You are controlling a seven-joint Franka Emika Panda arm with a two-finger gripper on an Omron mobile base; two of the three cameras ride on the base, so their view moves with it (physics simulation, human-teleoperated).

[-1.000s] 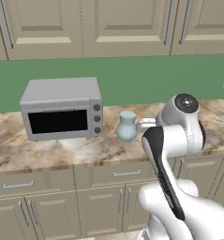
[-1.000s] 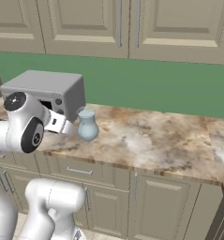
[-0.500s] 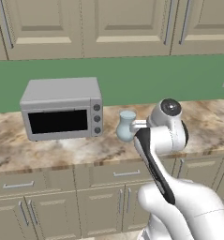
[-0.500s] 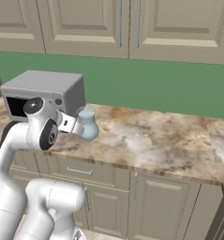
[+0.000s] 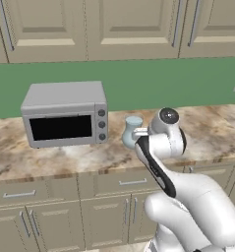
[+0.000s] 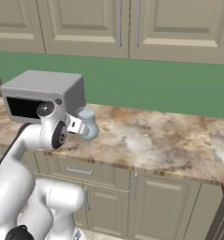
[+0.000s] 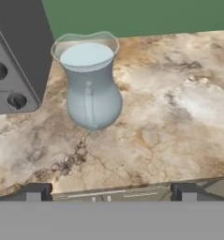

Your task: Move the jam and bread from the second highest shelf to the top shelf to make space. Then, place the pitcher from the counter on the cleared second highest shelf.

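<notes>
- Dark fingertips (image 7: 37,191) of the gripper (image 7: 111,192) sit wide apart at the bottom of the hand view; jaws released, nothing between them.
- Marbled tan-and-brown counter (image 7: 179,117) lies bare directly ahead of the jaws.
- Pitcher (image 7: 91,79), pale blue translucent glass, stands upright on the counter beyond the jaws, a little toward the left fingertip; apart from both fingers, not touched.
- Its flared rim faces up; a thin handle runs down the side turned to the jaws.
- Microwave (image 7: 15,56), grey, stands just beside the pitcher, on the far side from the right fingertip; two dark knobs show on its front.
- From the right base view the gripper (image 6: 76,125) is near the pitcher (image 6: 88,124), at belly height.
- Green wall (image 5: 138,83) and cream upper cabinets (image 5: 129,27) lie beyond the pitcher (image 5: 131,132).
</notes>
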